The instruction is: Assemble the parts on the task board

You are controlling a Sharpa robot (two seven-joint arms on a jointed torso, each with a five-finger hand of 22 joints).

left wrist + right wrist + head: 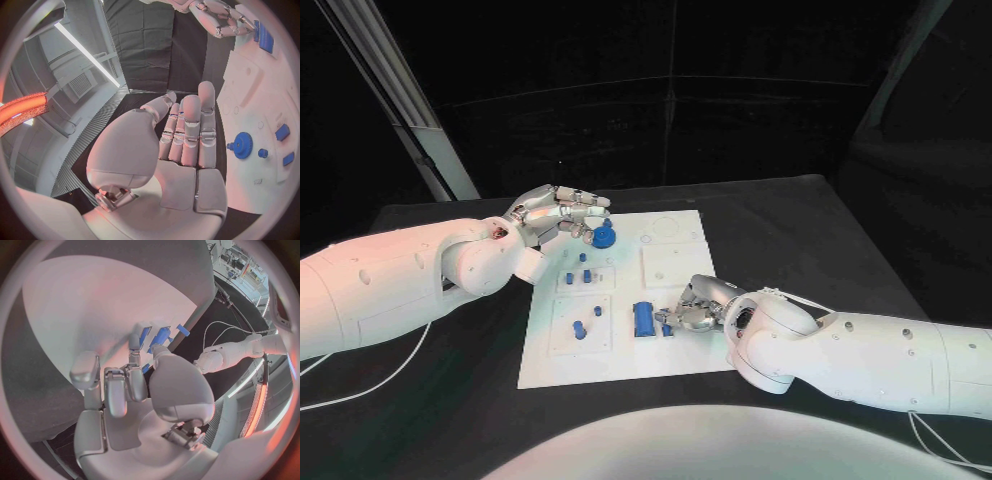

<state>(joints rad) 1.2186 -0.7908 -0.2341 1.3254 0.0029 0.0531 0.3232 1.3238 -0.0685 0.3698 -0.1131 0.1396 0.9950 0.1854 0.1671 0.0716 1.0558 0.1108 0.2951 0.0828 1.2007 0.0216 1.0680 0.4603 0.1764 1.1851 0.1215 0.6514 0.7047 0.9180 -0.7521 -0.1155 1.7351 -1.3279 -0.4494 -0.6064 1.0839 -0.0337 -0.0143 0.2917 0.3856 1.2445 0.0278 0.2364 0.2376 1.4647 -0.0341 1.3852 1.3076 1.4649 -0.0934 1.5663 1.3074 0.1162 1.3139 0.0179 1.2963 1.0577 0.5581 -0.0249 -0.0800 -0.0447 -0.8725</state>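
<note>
The head view looks steeply down from above the black table, taking in the whole task board. Each wrist view sits close behind its own palm, facing along the fingers toward the board. All three views share the board.

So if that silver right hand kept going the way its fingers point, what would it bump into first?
Probably the blue ribbed block on the white task board; the right hand already has fingertips beside it, though actual contact is unclear.
</note>
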